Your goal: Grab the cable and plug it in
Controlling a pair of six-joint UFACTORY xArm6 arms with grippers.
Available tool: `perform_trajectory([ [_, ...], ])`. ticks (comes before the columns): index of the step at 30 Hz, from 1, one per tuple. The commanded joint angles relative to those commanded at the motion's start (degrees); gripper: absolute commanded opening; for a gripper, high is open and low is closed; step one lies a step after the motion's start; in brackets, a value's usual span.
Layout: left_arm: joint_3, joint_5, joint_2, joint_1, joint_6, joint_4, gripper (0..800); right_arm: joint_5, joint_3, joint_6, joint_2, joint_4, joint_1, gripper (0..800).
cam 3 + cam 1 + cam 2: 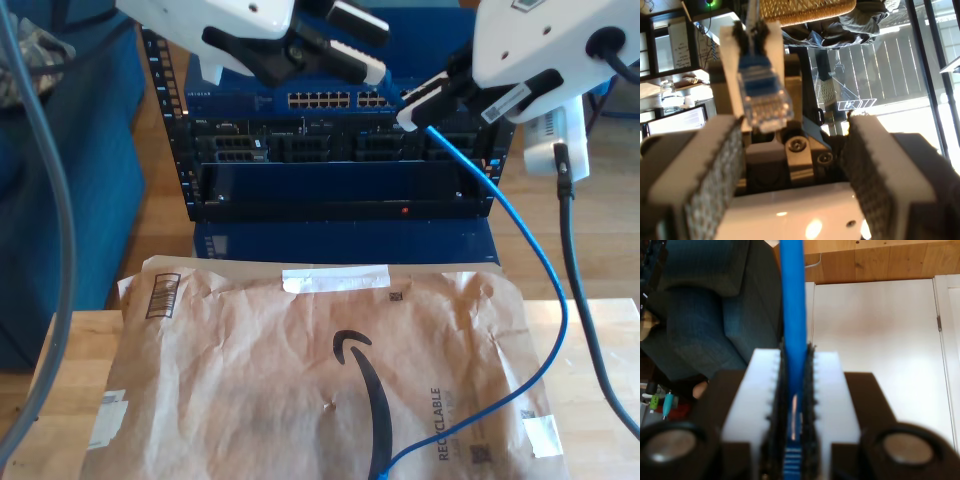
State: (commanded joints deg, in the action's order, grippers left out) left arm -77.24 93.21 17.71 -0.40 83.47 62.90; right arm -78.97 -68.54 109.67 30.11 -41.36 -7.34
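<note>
The cable (520, 225) is in hand and the handover to the first gripper is under way. The second gripper (415, 108), at one o'clock in the exterior view, is clamped on the cable just behind its clear plug (762, 95), close to the network switch (335, 100). The first gripper (350, 42), at eleven o'clock, hangs with jaws apart, holding nothing. The next move likely calls for closing the first gripper on the plug end and letting go with the second. Slack trails toward six o'clock over a brown paper mailer (300, 380) on the wooden table (60, 360); blue upholstery (90, 150) stands at nine o'clock.
</note>
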Motion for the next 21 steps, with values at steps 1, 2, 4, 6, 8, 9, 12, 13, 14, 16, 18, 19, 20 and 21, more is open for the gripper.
perform_trajectory([
  [1,0.0,0.09,0.0,0.0,0.0,-0.09,283,0.0,0.0,0.0,0.0,0.0,0.0,4],
  [2,0.0,0.09,-0.18,0.0,0.0,-0.09,283,0.0,0.0,0.0,0.0,0.0,0.0,4],
  [4,0.0,0.0,-0.18,0.09,0.0,-0.18,283,-0.09,0.0,0.0,0.0,0.09,0.0,4],
  [6,0.09,0.0,-0.18,0.18,-0.09,-0.18,283,-0.09,0.0,0.0,0.0,0.09,0.0,4],
  [8,0.09,0.0,-0.26,0.26,-0.18,-0.26,277,-0.09,0.0,0.0,0.09,0.26,0.0,4],
  [9,0.09,0.0,-0.26,0.26,-0.26,-0.26,267,-0.09,0.0,0.0,0.09,0.35,0.0,4],
  [12,0.09,0.0,-0.35,0.26,-0.35,-0.26,241,-0.09,0.0,0.0,0.09,0.44,0.0,4],
  [13,0.35,0.0,-0.35,0.26,-0.53,-0.26,240,-0.09,0.0,0.0,0.0,0.44,0.0,4],
  [14,0.97,0.0,-0.35,0.35,-0.7,-0.26,240,-0.09,0.0,0.0,0.09,0.44,0.0,4],
  [16,1.23,-0.09,-0.35,0.35,-0.79,-0.26,224,-0.09,0.0,0.0,0.09,0.44,0.0,4],
  [18,1.41,0.0,-0.35,0.35,-0.79,-0.26,223,-0.09,0.0,0.0,0.09,0.44,0.0,4],
  [19,1.41,0.0,-0.35,0.35,-0.79,-0.26,223,-0.09,0.0,0.0,0.09,0.44,0.0,4],
  [20,1.41,0.0,-0.35,0.35,-0.79,-0.18,223,-0.09,0.0,0.0,0.0,0.44,0.0,4],
  [21,1.41,0.0,-0.26,0.35,-0.79,-0.18,217,-0.09,0.0,0.0,0.09,0.44,0.0,4],
])
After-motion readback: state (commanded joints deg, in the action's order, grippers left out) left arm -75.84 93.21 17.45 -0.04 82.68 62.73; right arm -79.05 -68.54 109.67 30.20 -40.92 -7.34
